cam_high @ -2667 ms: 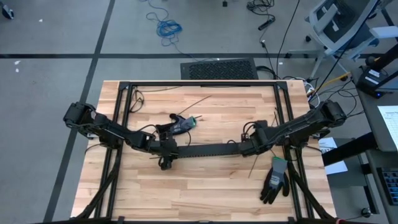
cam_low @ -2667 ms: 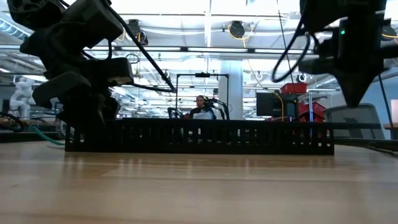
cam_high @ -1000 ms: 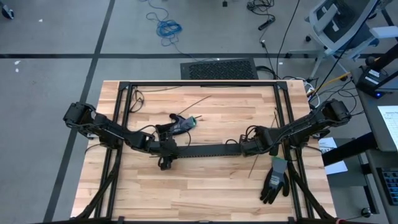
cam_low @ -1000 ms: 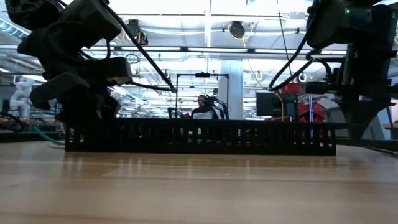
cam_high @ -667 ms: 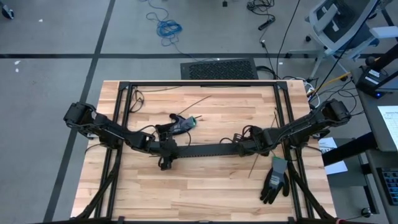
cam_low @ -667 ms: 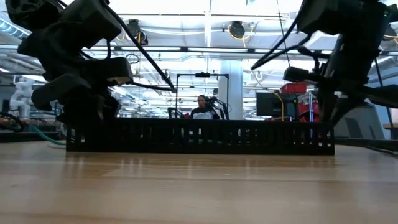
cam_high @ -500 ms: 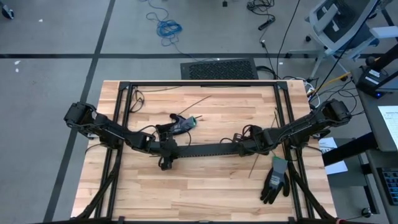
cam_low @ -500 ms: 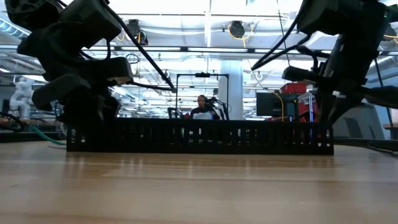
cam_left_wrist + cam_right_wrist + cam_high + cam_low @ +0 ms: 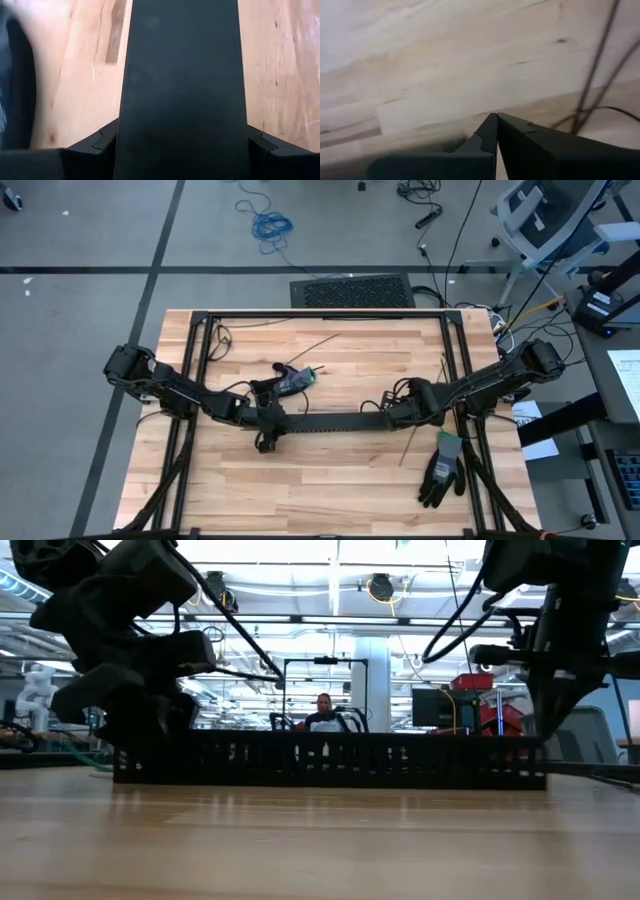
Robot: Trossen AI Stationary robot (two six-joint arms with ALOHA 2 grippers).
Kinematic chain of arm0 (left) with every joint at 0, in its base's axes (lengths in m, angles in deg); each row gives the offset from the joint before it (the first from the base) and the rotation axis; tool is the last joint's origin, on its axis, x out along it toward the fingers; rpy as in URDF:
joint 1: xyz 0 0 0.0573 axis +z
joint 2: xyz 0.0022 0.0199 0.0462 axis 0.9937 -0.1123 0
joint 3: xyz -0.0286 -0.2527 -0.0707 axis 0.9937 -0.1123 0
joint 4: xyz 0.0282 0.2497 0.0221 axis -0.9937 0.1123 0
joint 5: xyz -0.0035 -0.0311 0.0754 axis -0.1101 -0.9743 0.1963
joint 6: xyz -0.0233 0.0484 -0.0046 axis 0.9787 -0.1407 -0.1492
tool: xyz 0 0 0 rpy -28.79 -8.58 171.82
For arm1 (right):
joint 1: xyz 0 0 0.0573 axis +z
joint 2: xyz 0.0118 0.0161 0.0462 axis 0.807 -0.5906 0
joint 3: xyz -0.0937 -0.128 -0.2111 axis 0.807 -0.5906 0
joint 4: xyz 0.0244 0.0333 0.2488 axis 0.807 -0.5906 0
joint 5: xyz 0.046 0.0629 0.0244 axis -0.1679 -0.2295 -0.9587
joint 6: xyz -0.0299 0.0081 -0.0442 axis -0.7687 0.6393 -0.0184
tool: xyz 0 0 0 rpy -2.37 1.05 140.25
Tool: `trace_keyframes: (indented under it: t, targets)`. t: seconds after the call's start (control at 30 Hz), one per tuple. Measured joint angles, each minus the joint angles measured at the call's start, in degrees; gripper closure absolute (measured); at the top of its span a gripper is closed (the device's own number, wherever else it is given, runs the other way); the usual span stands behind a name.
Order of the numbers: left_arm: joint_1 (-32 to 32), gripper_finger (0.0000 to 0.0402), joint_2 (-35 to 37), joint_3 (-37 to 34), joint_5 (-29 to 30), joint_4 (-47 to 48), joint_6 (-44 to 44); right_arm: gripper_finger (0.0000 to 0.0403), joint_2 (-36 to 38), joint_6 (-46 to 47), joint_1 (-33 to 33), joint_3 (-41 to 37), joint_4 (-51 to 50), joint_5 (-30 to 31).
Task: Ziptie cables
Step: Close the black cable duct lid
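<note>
A long black slotted duct lies flat across the middle of the wooden table; the low view shows its slotted wall. My left gripper is part open around its left end, and the duct's flat black top fills the left wrist view. My right gripper points down at the duct's right end, shut with nothing between its tips, bare wood beneath. Whether the cables are in view cannot be made out. My left gripper pinches the duct's two long sides between its two fingers, near the duct's left end. The fingers slant down from the table's left and straddle the duct's width. The duct lies level on the table. Whether my right gripper touches the duct cannot be told.
A black glove lies near the right front. A dark glove with a green cuff lies behind the duct. Thin dark strips lie loose on the wood. A black frame rims the table.
My right gripper, shut throughout, tipped over toward the duct's right end, then straightened and now points down again, slightly lower. The duct stays flat on the table in my left gripper's hold.
</note>
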Motion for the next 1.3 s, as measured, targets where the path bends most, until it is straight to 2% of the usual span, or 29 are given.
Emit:
trace_keyframes:
  t: [0.17, 0.27, 0.37, 0.6, 0.77, 0.93, 1.03, 1.17, 1.23, 1.3]
  targets:
    - [0.02, 0.0148, 0.02, 0.09, 0.06, -1.07, -9.38, 0.0403, -0.07, -0.33, 0.17, 0.0, 0.74, 2.75]
    - [0.07, 0.0148, 0.45, 0.09, -0.13, -0.75, -6.66, 0.0403, -0.07, -2.35, 0.17, 0.0, 1.64, 2.49]
    - [0.65, 0.0144, 0.48, 0.28, -2.85, -0.24, -4.78, 0.0403, -0.07, -3.42, 0.18, 0.0, 2.78, 2.36]
    - [2.3, 0.0108, 0.47, 2.44, -8.02, 0.95, -1.69, 0.0403, -0.07, -7.86, 0.2, -0.02, 3.0, 1.66]
    - [2.27, 0.0088, 0.44, 5.74, -8.15, 0.53, -1.77, 0.0403, -0.07, -9.19, 0.2, -0.02, 2.72, 1.27]
    - [2.33, 0.0086, 0.55, 9.43, -7.4, 2.08, -3.43, 0.0403, -0.09, -9.38, 0.2, -0.04, 2.57, 1.27]
    - [2.87, 0.0086, 1.86, 13.46, -4.38, 8.33, -6.83, 0.0403, -0.09, -9.38, 0.2, -0.04, 2.07, 1.32]
    - [3.83, 0.0091, 7.59, 21.08, 2.4, 27.41, -10.6, 0.0403, -0.08, -9.42, 0.22, -0.04, 0.44, 2.75]
    - [3.59, 0.0103, 12.2, 23.12, 5.19, 37.22, -10.18, 0.0403, -0.08, -9.41, 0.22, -0.04, -0.7, 2.75]
    - [2.77, 0.0122, 17.6, 23.0, 6.15, 43.5, -5.8, 0.0403, -0.08, -9.92, 0.22, -0.07, -1.27, 2.77]
